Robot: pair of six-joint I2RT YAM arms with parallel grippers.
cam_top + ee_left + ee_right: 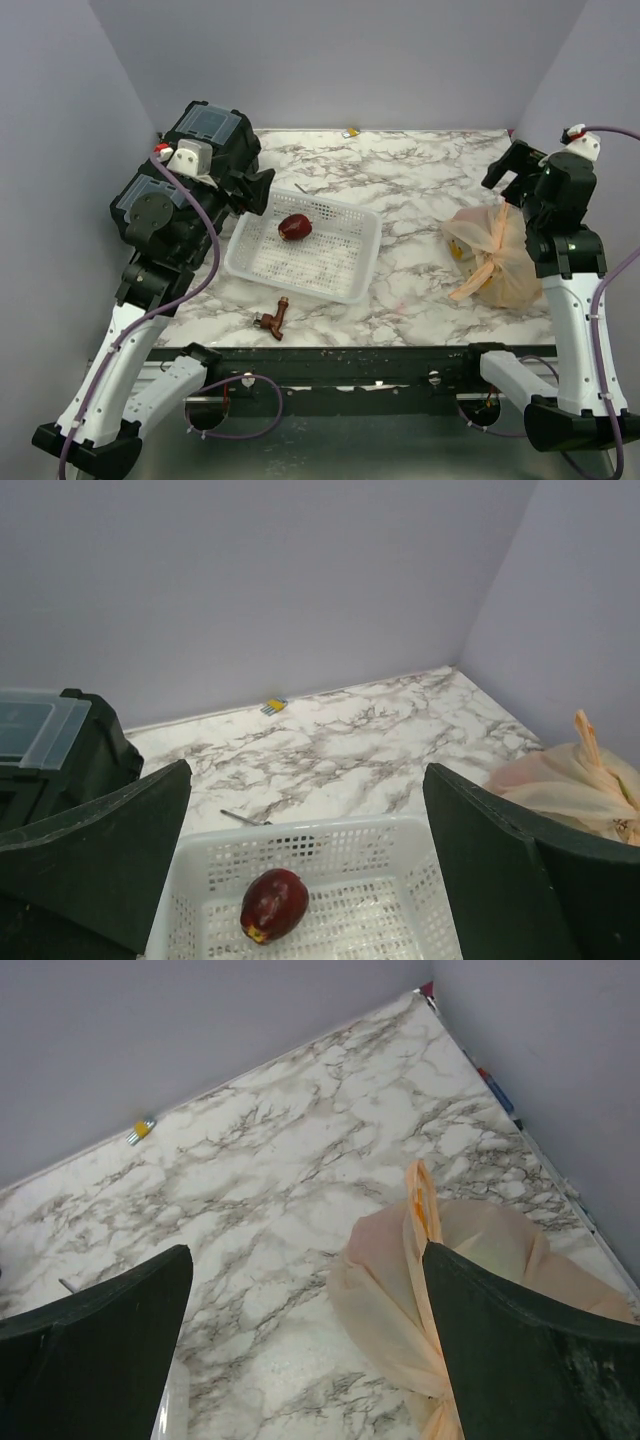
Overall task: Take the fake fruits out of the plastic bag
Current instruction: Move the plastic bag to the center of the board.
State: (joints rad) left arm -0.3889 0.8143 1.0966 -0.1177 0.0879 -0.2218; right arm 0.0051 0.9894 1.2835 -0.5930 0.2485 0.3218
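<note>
— Overhead?
— The left gripper (258, 190) hangs at the white basket (295, 283), the red fruit (294, 227) just right of it. The plastic bag (495, 260) lies just nearside of the right gripper (503, 172).
— Left wrist?
— Jaws apart, fruit low between them.
— Right wrist?
— Jaws apart, bag below, toward the right finger.

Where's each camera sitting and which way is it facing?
Top: high behind the arms, looking down at table, basket and bag; left arm and right arm show.
Left wrist: near the basket and apple, facing the back wall; open left fingers frame it.
Right wrist: beside the bag, angled down at it; open right fingers frame it.
Shared: both wrist views catch the bag and a yellow thing by the back wall.
</note>
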